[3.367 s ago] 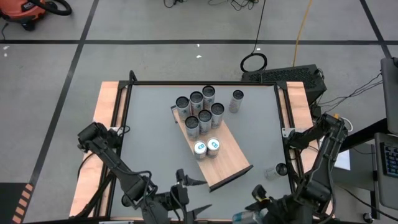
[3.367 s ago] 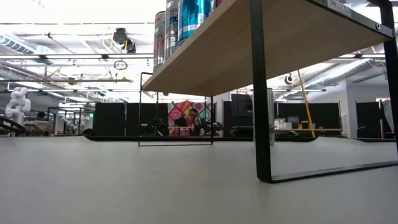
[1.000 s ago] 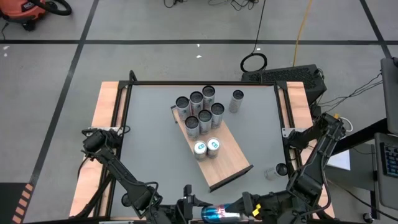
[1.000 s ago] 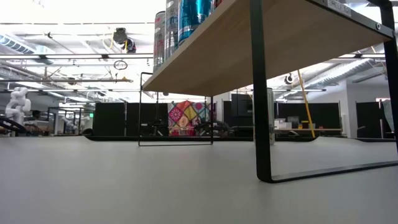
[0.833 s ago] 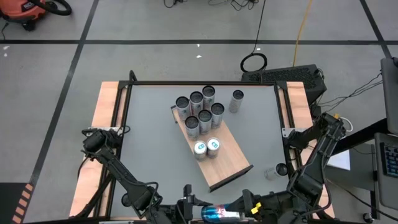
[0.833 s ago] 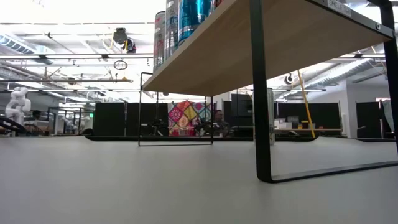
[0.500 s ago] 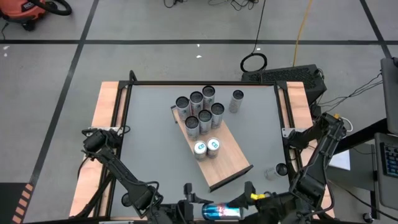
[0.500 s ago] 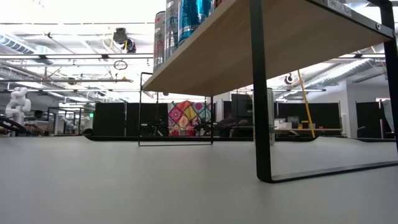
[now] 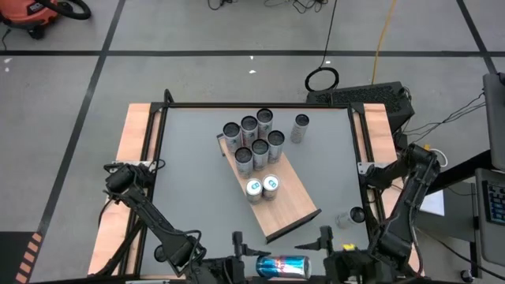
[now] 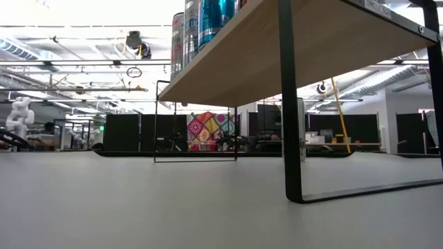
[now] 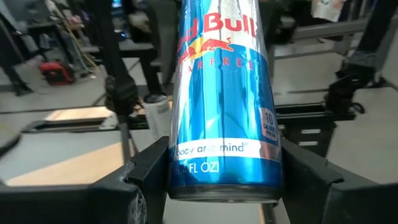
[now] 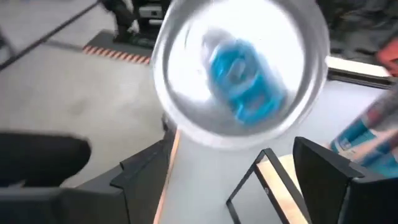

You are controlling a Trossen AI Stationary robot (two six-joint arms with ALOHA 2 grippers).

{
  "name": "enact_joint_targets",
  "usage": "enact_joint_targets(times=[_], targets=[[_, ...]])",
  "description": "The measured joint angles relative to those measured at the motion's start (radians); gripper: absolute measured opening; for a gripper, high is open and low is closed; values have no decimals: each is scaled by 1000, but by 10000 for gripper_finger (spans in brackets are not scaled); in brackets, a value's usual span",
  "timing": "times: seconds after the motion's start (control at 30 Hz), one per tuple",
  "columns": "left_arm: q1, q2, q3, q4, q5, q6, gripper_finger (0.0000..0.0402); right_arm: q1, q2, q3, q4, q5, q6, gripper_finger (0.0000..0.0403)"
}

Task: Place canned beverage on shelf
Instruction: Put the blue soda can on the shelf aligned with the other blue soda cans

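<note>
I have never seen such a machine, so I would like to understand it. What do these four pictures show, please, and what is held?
It is a robot with two dark arms working at a grey table. One picture looks down from above. One looks level across the table top. The other two come from cameras on the wrists. A wooden shelf stands on the table with eight cans on it, and two cans stand on the table beside it. The left claw grips a blue can, held sideways at the table's near edge. The right claw is open, close to that can's end.
</note>
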Motion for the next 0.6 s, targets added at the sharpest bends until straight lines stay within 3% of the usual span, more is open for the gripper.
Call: enact_joint_targets(times=[0.33, 0.6], targets=[[1, 0, 0, 69, -126, 115, 229, 32, 0, -146, 278, 210, 27, 276], [-8, -1, 0, 137, -178, 250, 229, 26, -34, -153, 297, 235, -145, 272]])
